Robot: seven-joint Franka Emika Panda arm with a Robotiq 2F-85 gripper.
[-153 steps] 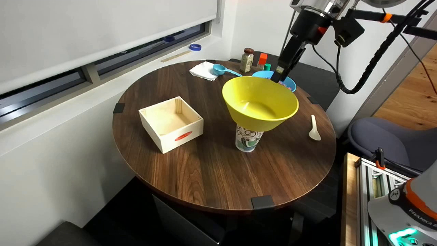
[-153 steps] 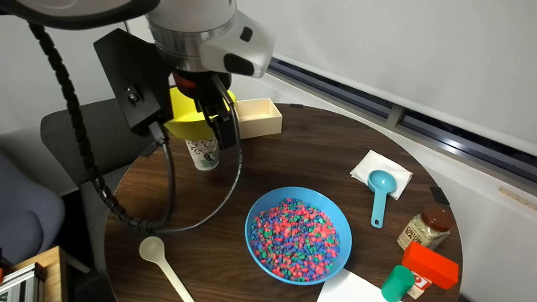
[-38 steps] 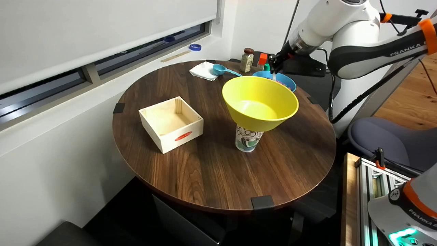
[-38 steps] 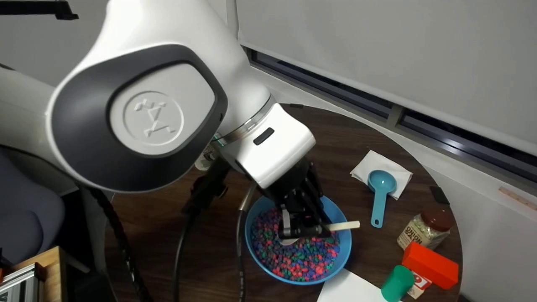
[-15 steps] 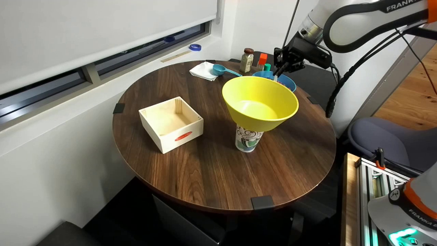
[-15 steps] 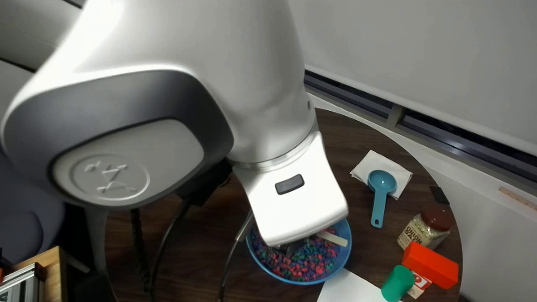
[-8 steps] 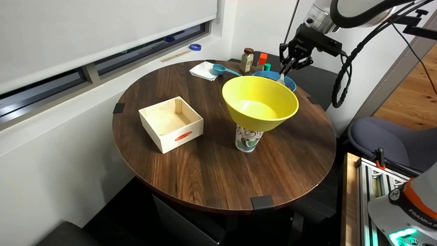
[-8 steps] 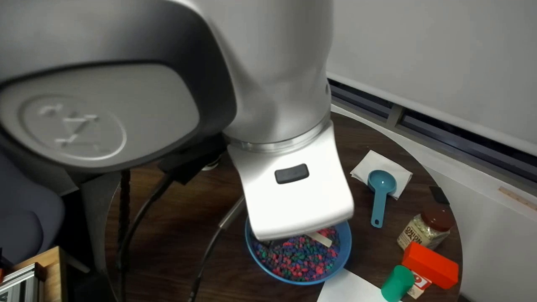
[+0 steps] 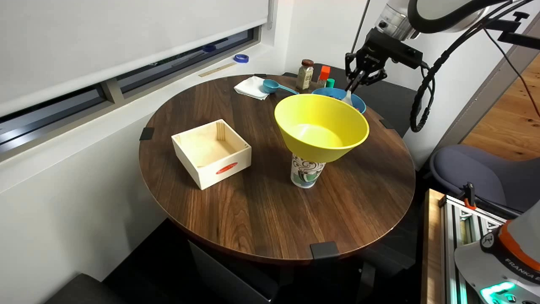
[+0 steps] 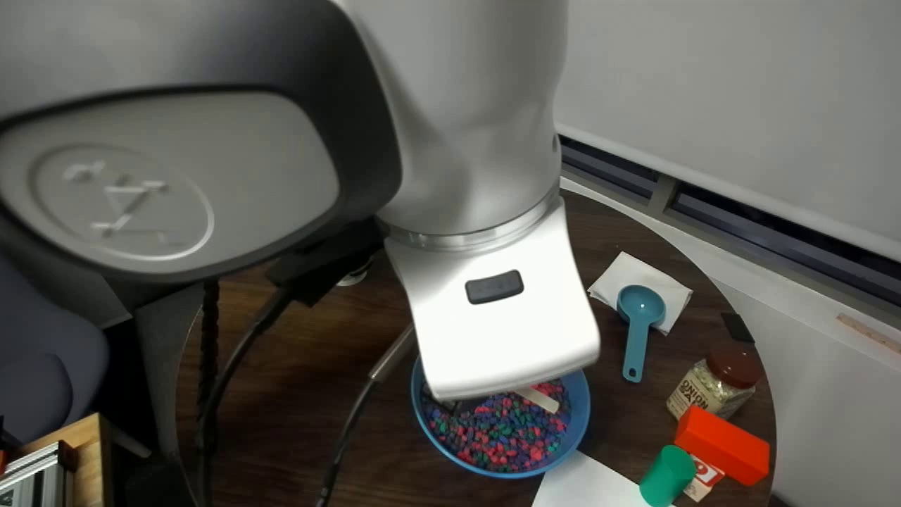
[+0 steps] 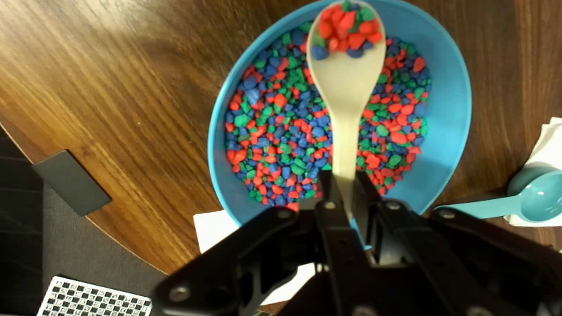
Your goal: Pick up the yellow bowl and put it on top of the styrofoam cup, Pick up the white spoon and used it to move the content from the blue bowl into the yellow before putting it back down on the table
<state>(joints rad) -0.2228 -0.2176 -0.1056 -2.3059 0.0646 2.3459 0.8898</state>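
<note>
A: Where did things stand?

B: The tool [image 11: 344, 188] gripped the white spoon [image 11: 344, 96] by its handle, its head carrying a small heap of content [image 11: 347, 28] above the blue bowl [image 11: 445, 140]. In an exterior view, the yellow bowl [image 9: 321, 126] rested on the styrofoam cup [image 9: 304, 175], on the table [image 9: 236, 219].

A: So what did the step call for?

B: A slow, level carry, I judged — the pieces sat bunched toward the tip, so a nose-down dip would likely have spilled them. The head needed lifting over the yellow rim before tipping, without knocking it; that wide bowl looked top-heavy on so narrow a cup.

A: And the arm [image 10: 479, 141]?

B: It reached in from above with the wrist [image 10: 503, 331] slanted, the tool angled downward and the spoon's head hanging lowest — a pose that hid most of the tool in an exterior view.
</note>
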